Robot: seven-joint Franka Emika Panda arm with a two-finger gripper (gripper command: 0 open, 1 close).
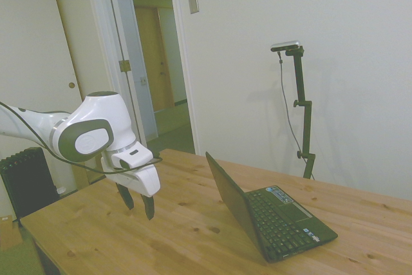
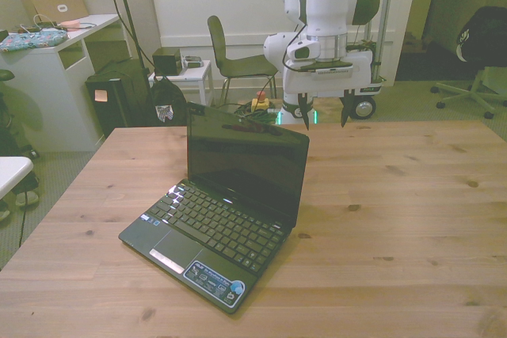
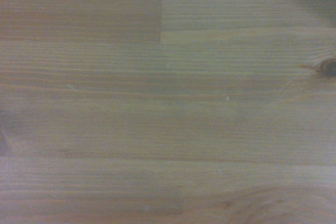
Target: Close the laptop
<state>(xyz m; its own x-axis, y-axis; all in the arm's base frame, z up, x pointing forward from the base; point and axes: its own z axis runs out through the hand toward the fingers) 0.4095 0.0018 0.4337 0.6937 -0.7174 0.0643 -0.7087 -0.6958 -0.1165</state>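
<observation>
Side view, for your record: gripper (image 1: pixel 139 205), fingers apart and empty, hangs behind the laptop (image 1: pixel 267 217) lid's back; lid upright, tilted toward it.

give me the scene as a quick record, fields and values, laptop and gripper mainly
laptop: open, lid upright and tilted slightly back, screen dark
laptop position: on the table, toward the front view's left
gripper: open, fingers pointing down, holding nothing
gripper position: above the table behind the lid, apart from the laptop
wrist view: bare wood only, no laptop in it
contact: none
task state: lid not yet closed
</observation>
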